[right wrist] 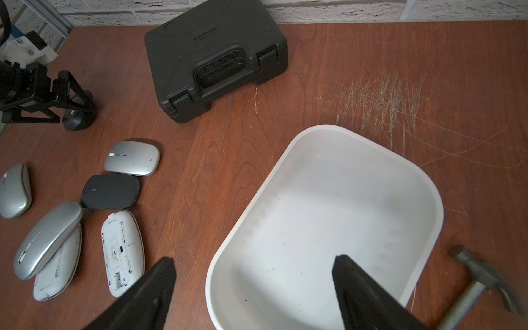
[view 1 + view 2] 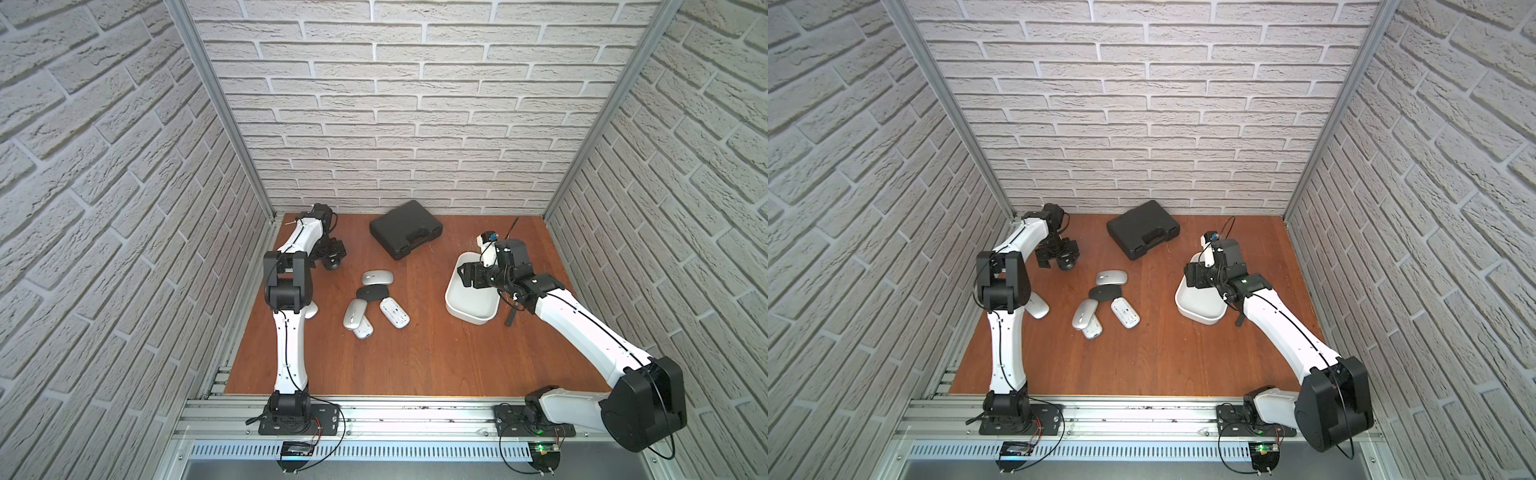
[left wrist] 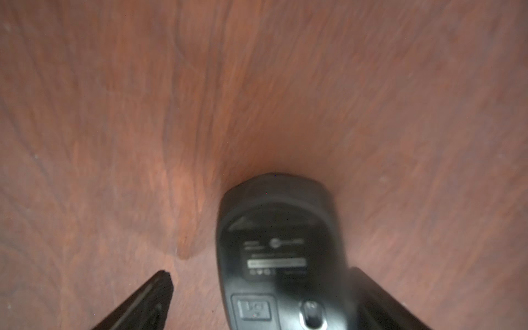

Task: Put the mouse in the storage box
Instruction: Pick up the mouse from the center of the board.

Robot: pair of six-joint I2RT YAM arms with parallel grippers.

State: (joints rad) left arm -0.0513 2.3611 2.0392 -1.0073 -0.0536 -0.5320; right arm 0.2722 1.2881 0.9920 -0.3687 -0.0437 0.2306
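Left hand point(image 3: 258, 273) wide around black mouse point(image 3: 277, 228), perhaps touching; right hand point(image 1: 254, 260) wide over storage box point(image 1: 343, 200).

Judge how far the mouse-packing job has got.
Done: nothing; the box is empty. In hand: the open left gripper straddles an upturned black mouse on the table. The right gripper hangs open over the box. Left: grip, carry, drop it in; six other mice lie on the table.

On my desk point(image 1: 200, 160) I count three silver mice point(image 1: 131, 158), two white mice point(image 1: 121, 251) lying underside up, and two black mice point(image 1: 110, 191), seven in all. I also count one storage box point(image 1: 328, 200), one black case point(image 1: 214, 57) by the far edge, and one hammer point(image 1: 480, 271).
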